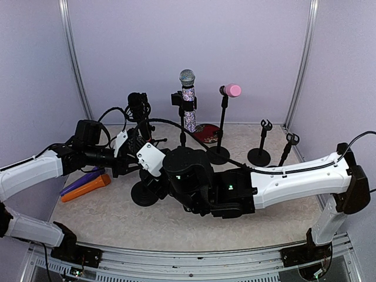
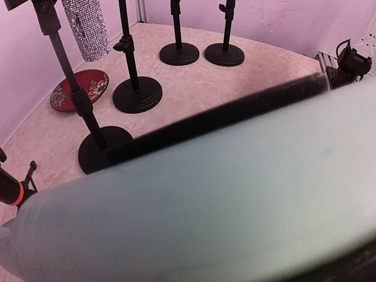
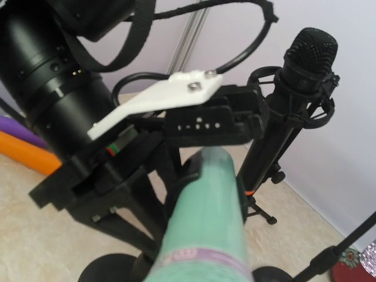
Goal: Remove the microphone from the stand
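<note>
Four microphones are counted: a mint-green microphone (image 3: 205,229), a black microphone (image 1: 137,101), a glittery silver microphone (image 1: 187,97) and a pink-headed microphone (image 1: 231,90). Six stands are made out in the top view, among them an empty stand (image 1: 262,141) and a second empty stand (image 1: 289,145) at the right rear. One red patterned dish (image 1: 205,132), one purple stick (image 1: 79,181) and one orange stick (image 1: 85,189) are also seen.

Both arms are stretched high over the desk (image 1: 176,235) and are brought together at centre-left of the top view, above a round stand base (image 1: 144,194). The right pincer (image 1: 170,182) is taken to be pinching the mint-green microphone, whose body runs from the bottom of the right wrist view up toward the left pincer (image 1: 147,167). The left pincer is mostly closed, and its own view is filled by the blurred green body. Whether the microphone is seated in its clip cannot be told.

The black microphone's tripod is placed just behind the left pincer. Bare desk is left open at lower centre, toward the front edge; the rear and both sides are closed by walls
</note>
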Action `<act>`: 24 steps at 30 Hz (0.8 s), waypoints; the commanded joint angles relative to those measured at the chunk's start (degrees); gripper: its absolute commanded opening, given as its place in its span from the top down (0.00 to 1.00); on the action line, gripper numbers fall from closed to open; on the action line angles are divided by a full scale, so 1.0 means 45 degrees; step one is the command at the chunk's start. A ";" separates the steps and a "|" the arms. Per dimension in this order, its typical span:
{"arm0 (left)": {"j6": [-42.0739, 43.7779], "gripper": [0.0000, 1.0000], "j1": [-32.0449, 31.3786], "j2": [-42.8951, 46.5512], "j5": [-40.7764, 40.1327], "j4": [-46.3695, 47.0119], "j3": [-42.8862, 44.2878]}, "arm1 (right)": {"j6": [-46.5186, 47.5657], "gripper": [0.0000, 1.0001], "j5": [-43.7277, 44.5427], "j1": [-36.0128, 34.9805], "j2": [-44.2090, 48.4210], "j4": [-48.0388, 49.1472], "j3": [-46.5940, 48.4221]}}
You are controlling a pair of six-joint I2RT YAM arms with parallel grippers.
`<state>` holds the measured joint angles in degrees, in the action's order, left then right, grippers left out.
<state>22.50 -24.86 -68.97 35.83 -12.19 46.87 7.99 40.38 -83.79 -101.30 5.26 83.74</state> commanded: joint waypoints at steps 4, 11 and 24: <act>-0.1062 1.00 0.1308 -0.0675 -0.4484 -0.0148 -0.0302 | -0.1087 1.00 -0.0618 -0.2013 0.2840 -0.0526 0.0354; -0.0864 0.90 0.1389 -0.0347 -0.2338 -0.0787 0.0117 | -0.1919 1.00 -0.0364 -0.2169 0.3810 -0.1738 0.0041; 0.1217 0.01 0.2325 0.1424 -0.0329 -0.5396 0.2169 | -0.3472 1.00 -0.0999 -0.1656 0.3341 -0.4165 0.0791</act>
<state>21.87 -16.64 -68.03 31.31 -26.85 51.48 -3.77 38.98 -93.08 -83.44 -8.12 84.12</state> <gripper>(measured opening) 0.987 0.441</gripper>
